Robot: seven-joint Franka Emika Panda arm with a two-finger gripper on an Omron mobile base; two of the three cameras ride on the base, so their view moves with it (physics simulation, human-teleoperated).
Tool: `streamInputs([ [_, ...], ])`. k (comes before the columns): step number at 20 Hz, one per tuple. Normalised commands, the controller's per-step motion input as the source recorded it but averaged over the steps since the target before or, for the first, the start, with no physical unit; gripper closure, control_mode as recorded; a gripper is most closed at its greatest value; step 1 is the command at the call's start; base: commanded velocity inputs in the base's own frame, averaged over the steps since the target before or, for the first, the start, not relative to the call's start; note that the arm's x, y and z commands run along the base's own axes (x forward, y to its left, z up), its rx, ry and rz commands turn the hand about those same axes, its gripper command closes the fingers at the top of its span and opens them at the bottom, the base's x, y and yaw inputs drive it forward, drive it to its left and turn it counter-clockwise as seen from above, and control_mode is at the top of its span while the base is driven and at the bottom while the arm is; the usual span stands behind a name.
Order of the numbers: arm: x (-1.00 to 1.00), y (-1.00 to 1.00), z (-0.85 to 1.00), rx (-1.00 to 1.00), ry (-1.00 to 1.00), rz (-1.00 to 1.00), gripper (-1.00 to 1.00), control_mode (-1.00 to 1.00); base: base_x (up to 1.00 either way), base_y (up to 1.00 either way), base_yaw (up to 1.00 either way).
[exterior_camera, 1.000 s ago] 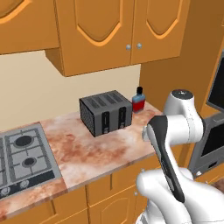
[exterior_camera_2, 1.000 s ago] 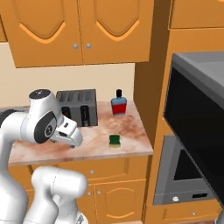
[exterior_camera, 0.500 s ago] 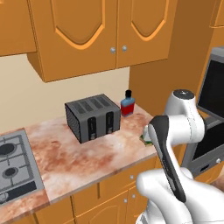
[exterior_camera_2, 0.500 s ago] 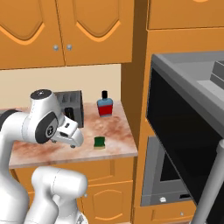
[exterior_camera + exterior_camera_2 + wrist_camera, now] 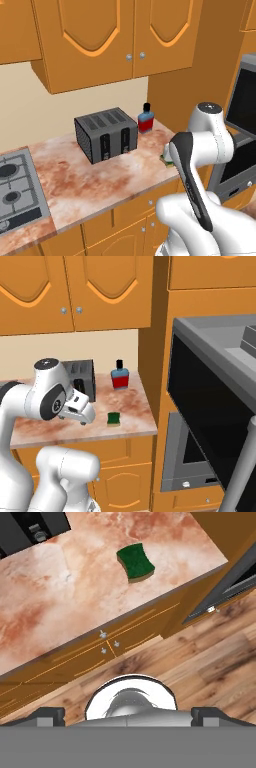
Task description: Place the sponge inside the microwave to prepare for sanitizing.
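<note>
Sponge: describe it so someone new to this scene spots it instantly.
Find the marbled pink countertop beside the tall wooden column that holds the microwave. Near its front edge, forward of the blue-and-red bottle and the toaster, lies the sponge. It is the lone small flat block, dark green on top with a yellow underlayer.

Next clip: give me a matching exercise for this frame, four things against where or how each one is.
Things:
1. sponge
2. bottle
3. toaster
4. microwave

Places or states:
a. at the back corner of the counter, by the wall
b. door swung open
c. flat near the counter's front edge
d. between the stove and the bottle

Pairs: 1-c, 2-a, 3-d, 4-b
</note>
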Motion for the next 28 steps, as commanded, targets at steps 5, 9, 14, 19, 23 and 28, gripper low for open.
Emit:
streamInputs([
  [5,0.09,-0.09,0.00,0.00,0.07,0.00,-1.00,-1.00,0.00,0.00,0.00],
  [9,0.62,-0.51,-0.09,-0.09,0.22,0.03,-1.00,-1.00,0.00,0.00,0.00],
  [14,0.55,-0.29,-0.05,-0.08,0.02,0.08,-1.00,-1.00,0.00,0.00,0.00],
  [19,0.43,-0.16,-0.20,0.00,-0.10,0.16,-1.00,-1.00,0.00,0.00,0.00],
  [23,0.48,-0.02,-0.25,0.03,-0.02,0.15,-1.00,-1.00,0.00,0.00,0.00],
  [28,0.57,0.00,-0.48,0.01,0.00,0.13,-1.00,-1.00,0.00,0.00,0.00],
])
